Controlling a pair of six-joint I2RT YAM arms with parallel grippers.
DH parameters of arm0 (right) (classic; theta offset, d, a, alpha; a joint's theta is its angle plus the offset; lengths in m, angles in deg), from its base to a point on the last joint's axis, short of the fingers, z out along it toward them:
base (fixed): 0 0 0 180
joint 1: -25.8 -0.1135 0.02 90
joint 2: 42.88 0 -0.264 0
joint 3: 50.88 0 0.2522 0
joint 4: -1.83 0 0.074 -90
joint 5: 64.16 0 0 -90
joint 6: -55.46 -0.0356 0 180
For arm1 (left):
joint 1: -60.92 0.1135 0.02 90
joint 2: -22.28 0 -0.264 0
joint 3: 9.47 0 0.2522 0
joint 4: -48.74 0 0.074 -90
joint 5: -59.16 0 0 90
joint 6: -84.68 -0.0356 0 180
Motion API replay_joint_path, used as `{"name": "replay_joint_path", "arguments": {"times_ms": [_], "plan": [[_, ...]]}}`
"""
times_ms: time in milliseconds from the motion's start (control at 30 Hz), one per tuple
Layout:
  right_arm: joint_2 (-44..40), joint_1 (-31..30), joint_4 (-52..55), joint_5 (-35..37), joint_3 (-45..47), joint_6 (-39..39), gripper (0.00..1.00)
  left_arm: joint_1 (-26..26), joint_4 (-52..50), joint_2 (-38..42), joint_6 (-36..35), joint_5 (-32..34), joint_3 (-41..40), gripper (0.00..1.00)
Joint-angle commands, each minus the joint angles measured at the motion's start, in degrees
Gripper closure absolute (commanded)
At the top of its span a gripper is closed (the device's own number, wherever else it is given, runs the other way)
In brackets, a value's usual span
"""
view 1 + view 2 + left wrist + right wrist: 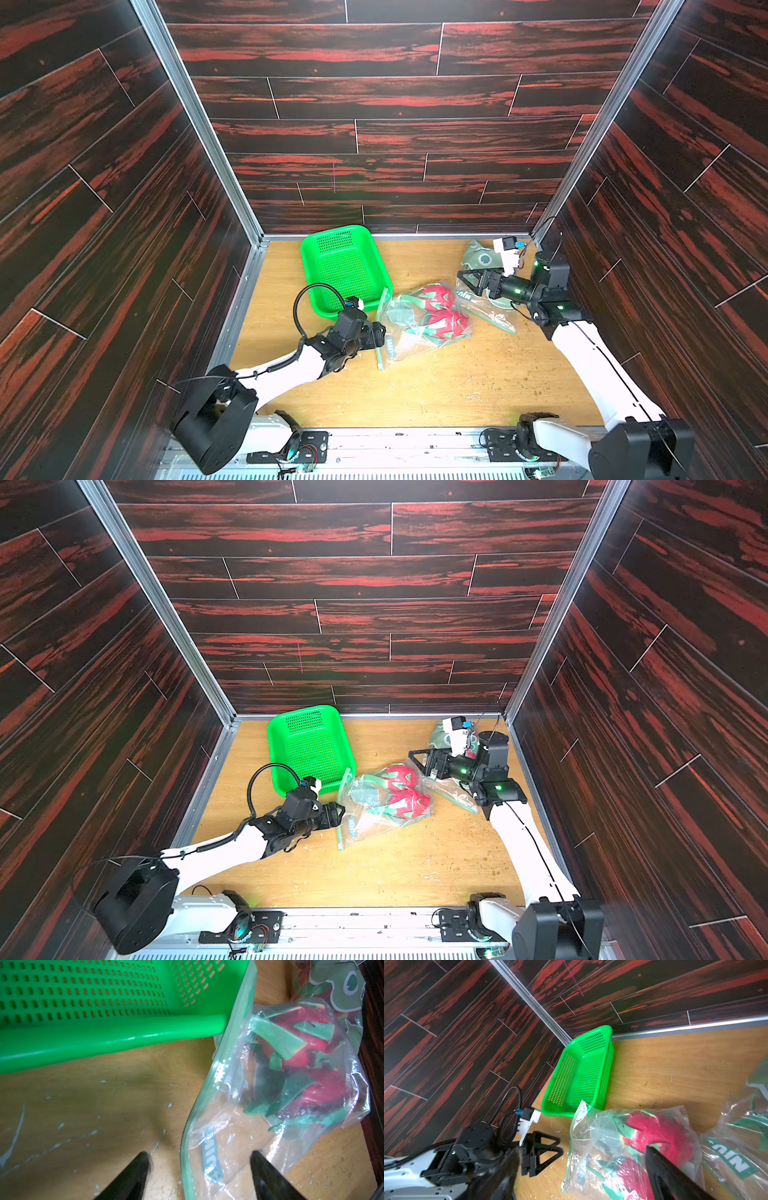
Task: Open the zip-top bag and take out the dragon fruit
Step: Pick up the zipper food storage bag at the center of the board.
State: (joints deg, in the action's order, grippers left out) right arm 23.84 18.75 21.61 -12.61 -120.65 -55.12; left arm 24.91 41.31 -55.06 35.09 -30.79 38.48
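Where the wooden table (436, 386) lies nearest the arm bases, it is bare apart from scattered crumbs (515, 382). Just beyond, the left gripper (380, 332) sits low over the table at the side of a clear zip-top bag (409, 345) that faces the left arm. In the left wrist view its fingers (135, 1178) are spread, and the bag's green zip strip (185, 1147) runs between them. Neither finger visibly presses on the strip, and I cannot tell whether the strip is sealed.

Inside this bag, in the middle of the table, lie two dragon fruit, one nearer (451, 324) and one just behind it (436, 296), touching each other. Their green tips point toward the zip side. The far end of the zip strip leans against the near corner of a green basket (334, 241), which stands behind the left gripper, toward the back wall.

To the right of the fruit, the right gripper (462, 279) hangs with its fingers spread wide and holds nothing. Beneath it lies a second bag (490, 311) with green lettering. This bag (478, 257) reaches toward the far right corner, and its contents are mostly hidden.
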Motion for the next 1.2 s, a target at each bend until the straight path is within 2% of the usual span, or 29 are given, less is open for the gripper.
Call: {"name": "replay_joint_path", "arguments": {"times_ms": [0, 133, 300, 467, 600, 767, 1000, 1167], "plan": [[-0.71, -0.63, -0.05, -1.79, -0.18, 1.53, 0.03, 0.04, 3.55, -2.25, -2.23, 0.1, 0.82, 0.21], [-1.39, -0.9, 0.04, -2.53, -0.37, 2.24, 0.03, 0.09, 5.49, -5.83, -4.75, -0.51, 1.87, 0.21], [-1.84, -0.94, 0.98, -3.55, -1.19, 3.19, 0.03, 0.15, 7.11, -8.13, -7.38, -2.72, 3.31, 0.29], [-2.45, -0.9, 1.36, -4.02, -2.41, 3.61, 0.03, 0.15, 7.39, -6.96, -10.37, -8.18, 5.5, 0.58], [-2.54, -0.92, 0.25, -5.58, -3.89, 2.94, 0.03, 0.06, 0.6, -4.65, -13.11, -7.97, 9.45, 0.78], [-2.65, -0.89, -1.59, -6.79, -5.67, 2.24, 0.03, 0.06, -7.15, -2.81, -16.38, -8.31, 15.16, 0.99], [-2.21, -0.94, -3.15, -7.55, -7.38, 2.39, 0.03, -0.11, -14.52, -0.96, -19.41, -8.58, 21.51, 1.0], [-0.65, -0.87, -4.93, -10.28, -8.75, 3.95, 0.03, -0.12, -25.54, -3.36, -23.81, -12.15, 34.09, 1.0]]}}
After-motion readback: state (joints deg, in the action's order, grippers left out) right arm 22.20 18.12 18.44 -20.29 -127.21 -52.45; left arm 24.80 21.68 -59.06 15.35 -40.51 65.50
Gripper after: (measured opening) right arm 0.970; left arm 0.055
